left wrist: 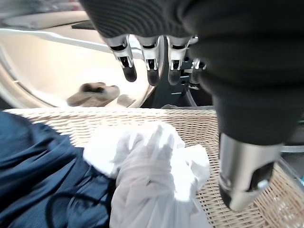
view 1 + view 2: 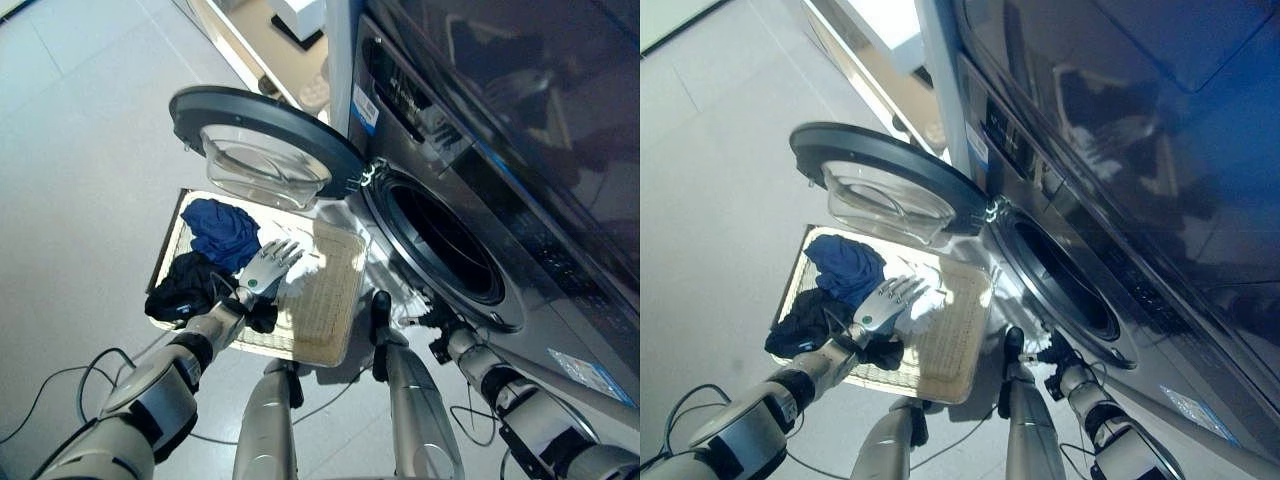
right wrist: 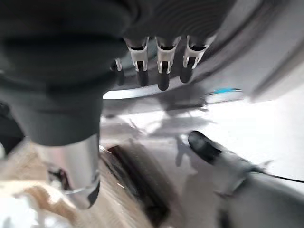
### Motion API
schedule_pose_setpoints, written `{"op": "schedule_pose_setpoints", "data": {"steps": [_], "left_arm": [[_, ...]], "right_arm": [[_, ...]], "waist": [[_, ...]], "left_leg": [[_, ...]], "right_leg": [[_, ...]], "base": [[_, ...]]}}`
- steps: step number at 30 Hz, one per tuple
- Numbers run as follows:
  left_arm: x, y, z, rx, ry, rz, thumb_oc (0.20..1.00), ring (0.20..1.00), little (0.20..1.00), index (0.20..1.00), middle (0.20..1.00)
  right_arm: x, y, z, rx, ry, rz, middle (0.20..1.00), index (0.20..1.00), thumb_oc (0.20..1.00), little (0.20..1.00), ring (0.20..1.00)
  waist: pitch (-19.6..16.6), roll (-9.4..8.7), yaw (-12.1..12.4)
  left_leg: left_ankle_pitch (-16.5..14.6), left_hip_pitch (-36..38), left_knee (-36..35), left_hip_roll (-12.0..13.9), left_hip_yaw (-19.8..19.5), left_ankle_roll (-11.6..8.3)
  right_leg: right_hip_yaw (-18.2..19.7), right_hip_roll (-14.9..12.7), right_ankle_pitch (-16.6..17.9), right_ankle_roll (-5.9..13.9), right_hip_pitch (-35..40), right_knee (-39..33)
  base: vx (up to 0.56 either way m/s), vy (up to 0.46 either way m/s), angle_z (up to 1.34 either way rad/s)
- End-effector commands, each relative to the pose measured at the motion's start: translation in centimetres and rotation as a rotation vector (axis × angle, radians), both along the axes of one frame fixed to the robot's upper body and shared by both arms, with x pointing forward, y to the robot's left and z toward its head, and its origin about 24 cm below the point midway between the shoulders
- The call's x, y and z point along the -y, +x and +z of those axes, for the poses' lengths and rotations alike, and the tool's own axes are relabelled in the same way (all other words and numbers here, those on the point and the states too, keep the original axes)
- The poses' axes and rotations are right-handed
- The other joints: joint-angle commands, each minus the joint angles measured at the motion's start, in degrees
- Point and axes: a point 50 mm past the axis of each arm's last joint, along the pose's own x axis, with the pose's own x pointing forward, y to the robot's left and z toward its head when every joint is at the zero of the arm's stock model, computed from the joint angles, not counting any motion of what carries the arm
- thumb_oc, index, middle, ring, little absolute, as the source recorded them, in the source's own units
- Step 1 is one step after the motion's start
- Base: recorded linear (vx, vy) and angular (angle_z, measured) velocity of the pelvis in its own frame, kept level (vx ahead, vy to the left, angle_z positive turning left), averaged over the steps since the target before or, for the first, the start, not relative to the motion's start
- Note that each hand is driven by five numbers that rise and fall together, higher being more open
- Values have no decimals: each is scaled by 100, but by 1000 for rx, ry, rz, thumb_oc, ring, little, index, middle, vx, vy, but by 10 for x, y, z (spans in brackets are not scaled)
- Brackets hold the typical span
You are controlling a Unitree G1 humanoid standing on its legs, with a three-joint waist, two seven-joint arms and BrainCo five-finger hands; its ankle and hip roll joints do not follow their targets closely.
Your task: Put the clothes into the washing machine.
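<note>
Nearest to you, the left hand (image 2: 268, 265) hovers over the wicker basket (image 2: 335, 300) with its fingers (image 1: 151, 71) straight and relaxed, holding nothing. In its wrist view the dark tips hang above the white garment (image 1: 152, 171), apart from it, with the thumb off to one side.

Your right hand (image 2: 440, 330) sits low against the front of the washing machine (image 2: 480, 180), just under the rim of the drum opening (image 2: 445, 245). Its wrist view shows fingers (image 3: 161, 61) extended toward the grey rim, gripping nothing.

Note the basket lies flat on the floor (image 2: 80, 150), just left of the machine's front. Its near edge and right end are bare weave, so you have room there. Its far edge lies under the open door.

Clothes, 3 pieces, all in the basket: a black garment (image 2: 185, 285) at the near left corner, a blue garment (image 2: 222, 230) beyond it, and the white one bunched beside them under the left hand. All are crumpled in loose folds; the white touches the dark ones.

Farther off, the round door (image 2: 262, 140) stands swung wide to the left, hinged at the opening's left edge, its clear bowl (image 2: 265, 165) overhanging the basket's far end. The drum mouth is dark and unobstructed; I cannot tell what is inside.
</note>
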Motion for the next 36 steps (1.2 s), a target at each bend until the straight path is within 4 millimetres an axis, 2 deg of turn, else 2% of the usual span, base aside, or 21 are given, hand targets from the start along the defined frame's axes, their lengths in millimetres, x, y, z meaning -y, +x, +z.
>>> {"op": "schedule_pose_setpoints", "data": {"steps": [1, 6, 11, 14, 16, 17, 23, 33, 34, 35, 36], "left_arm": [[-7, 2, 9, 42, 97, -33, 1000, 1000, 1000, 1000, 1000], [-9, 21, 46, 120, 316, -89, 1000, 1000, 1000, 1000, 1000], [-12, 36, 80, 170, 439, -40, 1000, 1000, 1000, 1000, 1000], [-20, 42, 92, 158, 540, 30, 1000, 1000, 1000, 1000, 1000], [-22, 43, 95, 157, 555, 46, 1000, 1000, 1000, 1000, 1000], [-29, 47, 101, 110, 628, 144, 1000, 1000, 1000, 1000, 1000], [-37, 50, 106, 59, 714, 246, 1000, 1000, 1000, 1000, 1000], [-26, 57, 119, 31, 715, 263, 1000, 1000, 1000, 1000, 1000], [-26, 58, 119, 9, 714, 286, 542, 542, 542, 542, 542], [-26, 58, 120, 10, 713, 288, 542, 542, 542, 542, 542], [-25, 58, 119, -9, 704, 297, 200, 200, 200, 200, 200]], "right_arm": [[3, 6, 17, 116, 36, -5, 1000, 1000, 1000, 1000, 1000], [7, 25, 59, 275, 86, -7, 1000, 1000, 1000, 1000, 1000], [11, 33, 87, 376, 117, -7, 1000, 1000, 1000, 1000, 1000], [12, 35, 100, 426, 139, -12, 1000, 1000, 1000, 1000, 1000], [12, 35, 102, 436, 145, -12, 1000, 1000, 1000, 1000, 1000], [12, 36, 111, 470, 175, -14, 1000, 1000, 1000, 1000, 1000], [11, 38, 124, 520, 214, -7, 1000, 1000, 1000, 1000, 1000], [6, 41, 148, 621, 309, -6, 1000, 1000, 1000, 1000, 1000], [5, 42, 152, 633, 311, -3, 1000, 1000, 1000, 1000, 1000], [5, 42, 153, 638, 312, -3, 1000, 1000, 1000, 1000, 1000], [4, 42, 155, 648, 319, 0, 1000, 1000, 1000, 1000, 1000]], "waist": [[-136, -1, 18], [3, 4, 16], [3, -18, 14], [3, -41, 24], [3, -46, 22], [3, -87, 26], [3, -151, 32], [3, -279, 11], [3, -287, 9], [3, -285, 10], [3, -302, 8]], "left_leg": [[378, -575, 36, -57, 158, -135], [386, -1215, 274, 7, 116, -163], [421, -1692, 365, 51, 66, -183], [433, -1908, 382, 61, 38, -187], [459, -1955, 364, 63, 27, -185], [449, -2094, 362, 65, 5, -204], [510, -2292, 250, 62, -12, -222], [597, -2649, 158, 65, -70, -250], [611, -2665, 132, 63, -70, -254], [639, -2691, 115, 62, -74, -251], [612, -2674, 106, 53, -70, -254]], "right_leg": [[-151, 25, -722, 540, 36, 647], [-256, -38, -732, 543, -564, 906], [-279, -62, -679, 528, -1020, 988], [-303, -87, -655, 525, -1223, 1030], [-311, -86, -617, 523, -1267, 1006], [-333, -109, -592, 536, -1390, 992], [-391, -117, -448, 559, -1558, 830], [-422, -72, -266, 604, -1837, 663], [-428, -67, -249, 609, -1849, 632], [-432, -63, -221, 605, -1871, 612], [-425, -58, -227, 616, -1854, 588]], "base": [[-67, -15, 3], [-76, -4, 5], [-45, -14, 2], [-8, -2, 2], [-4, -19, 3], [-14, -34, 7], [1, -26, 5], [2, -13, 3], [0, 0, 0], [0, 0, 0], [0, 0, 0]]}}
